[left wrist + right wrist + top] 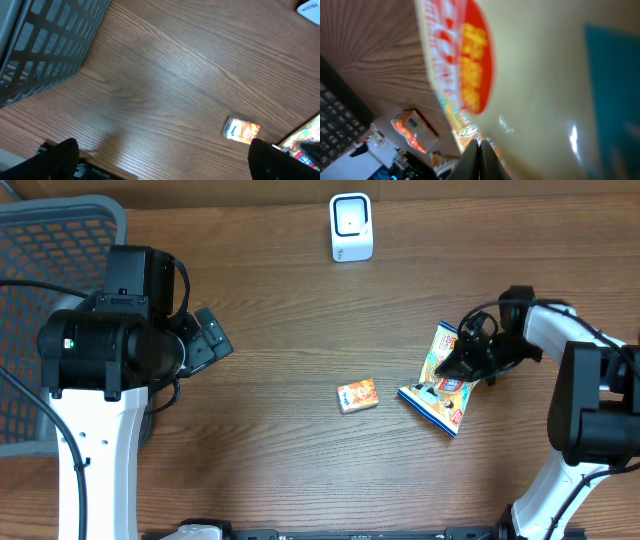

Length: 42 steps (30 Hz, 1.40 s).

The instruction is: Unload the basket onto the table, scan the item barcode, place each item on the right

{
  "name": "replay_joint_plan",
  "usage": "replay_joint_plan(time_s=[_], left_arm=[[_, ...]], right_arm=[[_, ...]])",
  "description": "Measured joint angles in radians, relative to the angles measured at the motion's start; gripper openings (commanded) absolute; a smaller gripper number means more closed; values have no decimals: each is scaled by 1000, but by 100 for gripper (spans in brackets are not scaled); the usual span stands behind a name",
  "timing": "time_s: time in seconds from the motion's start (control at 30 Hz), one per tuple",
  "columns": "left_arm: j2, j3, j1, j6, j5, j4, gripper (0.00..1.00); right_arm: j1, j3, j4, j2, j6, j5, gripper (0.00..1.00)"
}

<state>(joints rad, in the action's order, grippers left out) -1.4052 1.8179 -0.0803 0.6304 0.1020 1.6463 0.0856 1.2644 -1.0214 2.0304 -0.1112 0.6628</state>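
Note:
A yellow and orange snack bag with a blue end lies right of the table's middle, and my right gripper is shut over its middle. The right wrist view shows the bag filling most of the frame, with the closed fingertips over it. A white barcode scanner stands at the back of the table. My left gripper hovers open at the left, far from the bag; in its wrist view the gripper has only bare wood between its fingers.
A small orange box lies on the table left of the bag, also visible as the orange box and the orange box. A grey mesh basket sits at the far left edge, behind the left arm.

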Motion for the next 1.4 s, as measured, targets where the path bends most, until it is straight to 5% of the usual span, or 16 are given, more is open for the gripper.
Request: replay_joint_plan(time_s=[0.33,0.87,1.17,1.3,1.4], left_arm=[[0,0,0,0,0,0,99],[0,0,0,0,0,0,99],[0,0,0,0,0,0,100],[0,0,0,0,0,0,100],[0,0,0,0,0,0,100]], right_arm=[[0,238,-319,-126,-66,-291,4],[-83,-92,30,-167,-250,-402,4],[-95,27,-265,-132,-262,-463,4],[-111,200,-410,-129,-223,-479,19],[-157,270,-453,-130,-199,-498,61]])
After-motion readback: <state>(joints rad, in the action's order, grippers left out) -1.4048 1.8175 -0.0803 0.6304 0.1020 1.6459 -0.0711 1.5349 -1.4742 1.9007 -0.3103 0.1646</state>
